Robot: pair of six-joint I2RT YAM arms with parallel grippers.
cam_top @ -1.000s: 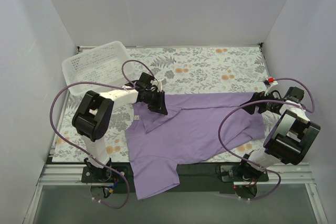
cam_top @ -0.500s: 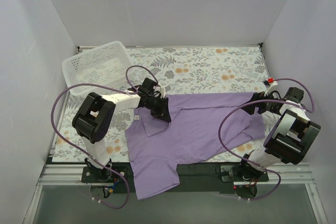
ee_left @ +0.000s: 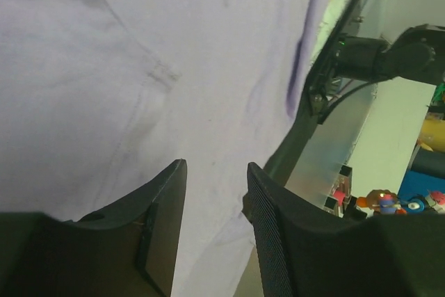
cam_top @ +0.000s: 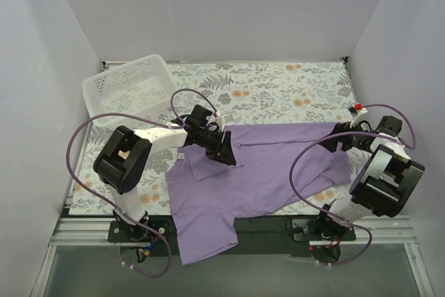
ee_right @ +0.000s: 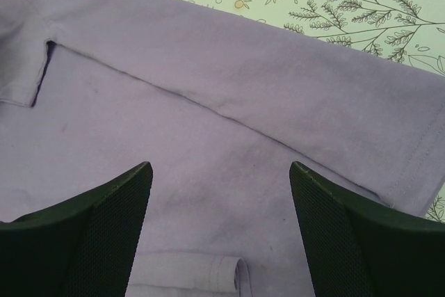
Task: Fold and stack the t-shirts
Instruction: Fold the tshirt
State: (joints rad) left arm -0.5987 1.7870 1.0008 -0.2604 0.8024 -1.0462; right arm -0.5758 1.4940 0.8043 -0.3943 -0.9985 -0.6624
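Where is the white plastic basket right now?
In the top view, the white plastic basket sits at the far left corner of the flowery table, beyond the left arm and up-left of the purple t-shirt.

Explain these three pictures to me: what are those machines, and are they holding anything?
They are two robot arms, left and right, bolted at the table's near edge. One picture looks down from above; the other two come from a camera on each wrist, so the dark shapes at the bottom are that arm's own fingers. A purple t-shirt lies on the flowered table, with a white basket at the far left. The left gripper is over the shirt's left side, the right gripper at its right edge. Both are open and hold nothing.
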